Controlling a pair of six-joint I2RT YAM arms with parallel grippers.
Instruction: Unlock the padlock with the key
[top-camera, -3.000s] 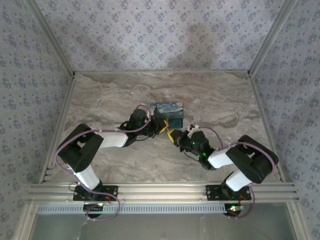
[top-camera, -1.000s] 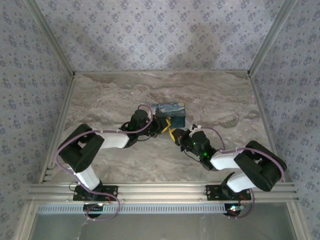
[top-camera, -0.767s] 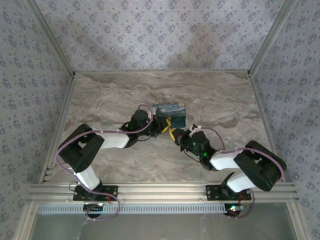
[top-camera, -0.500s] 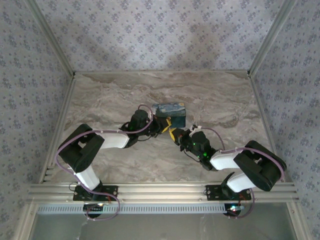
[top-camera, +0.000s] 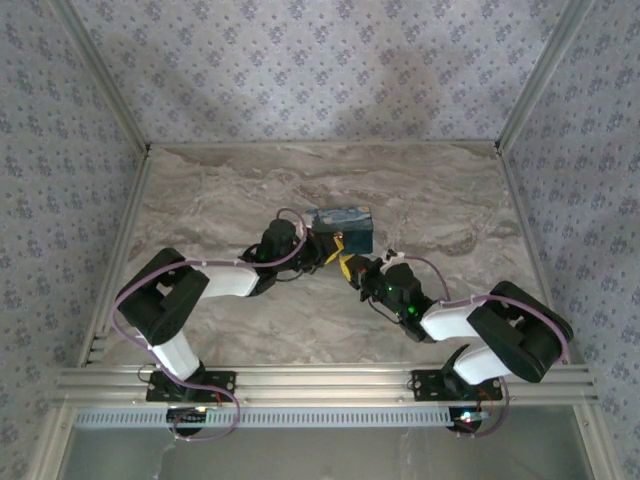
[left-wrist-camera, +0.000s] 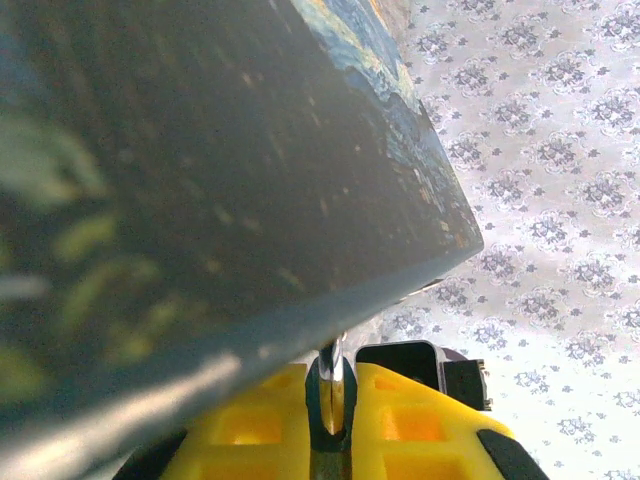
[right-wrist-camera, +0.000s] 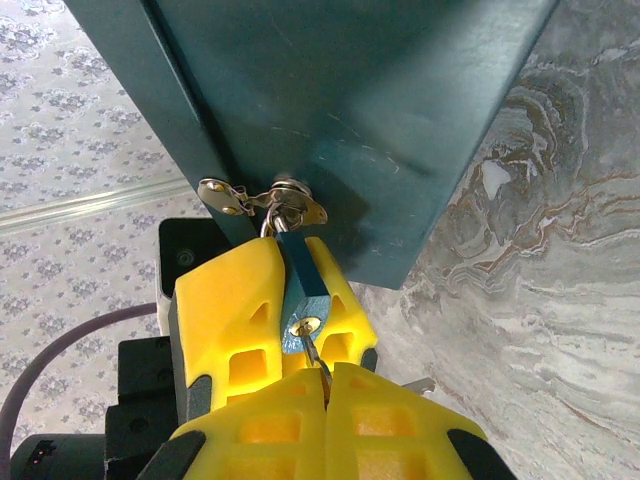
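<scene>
Two tools meet just below the blue tin (top-camera: 340, 228) at centre frame in the top view, on the bench (top-camera: 450, 200). In the right wrist view the left tool (right-wrist-camera: 290, 300) has its yellow fingers (right-wrist-camera: 235, 310) clamped on the small blue padlock (right-wrist-camera: 305, 290), which hangs from the tin's hasp (right-wrist-camera: 262, 198). The right tool (right-wrist-camera: 325, 385) is pinched fully together on the key (right-wrist-camera: 313, 355), its tip in the brass keyhole.

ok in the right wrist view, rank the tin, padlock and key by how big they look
1. tin
2. padlock
3. key: only its blade shows past the right pincer, so its place is unsure
</scene>
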